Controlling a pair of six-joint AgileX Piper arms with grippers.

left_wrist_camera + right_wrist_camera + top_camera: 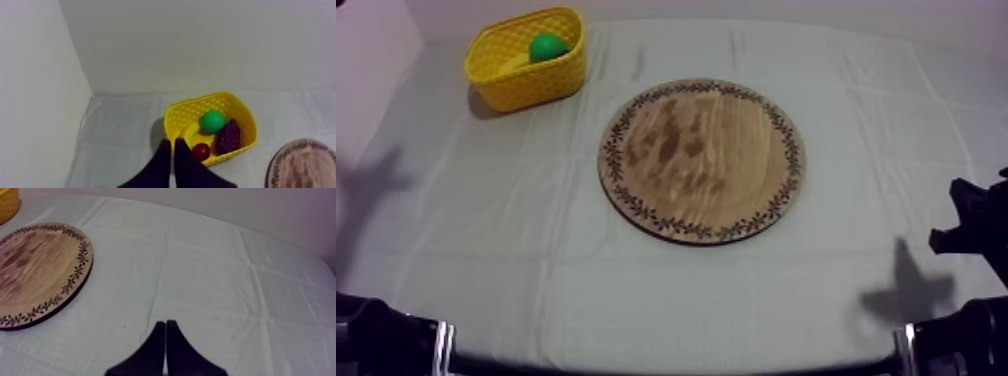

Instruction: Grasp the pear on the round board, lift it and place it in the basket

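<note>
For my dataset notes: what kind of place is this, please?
Likely a robot test bench, not a kitchen: a cloth-covered table, plain walls, and a yellow basket of toy fruit near a wooden board.

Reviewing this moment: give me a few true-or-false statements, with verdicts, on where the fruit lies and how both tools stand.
1. The pear lies inside the yellow basket. True.
2. The wooden board carries a bunch of grapes. False: the board is bare, and the grapes lie in the basket beside the pear.
3. The left tool is shut on nothing, high above the table. True.
4. The right tool is open above the board. False: its fingers lie together, over the cloth beside the board.
5. The small red fruit lies on the cloth outside the basket. False: it is in the basket.
</note>
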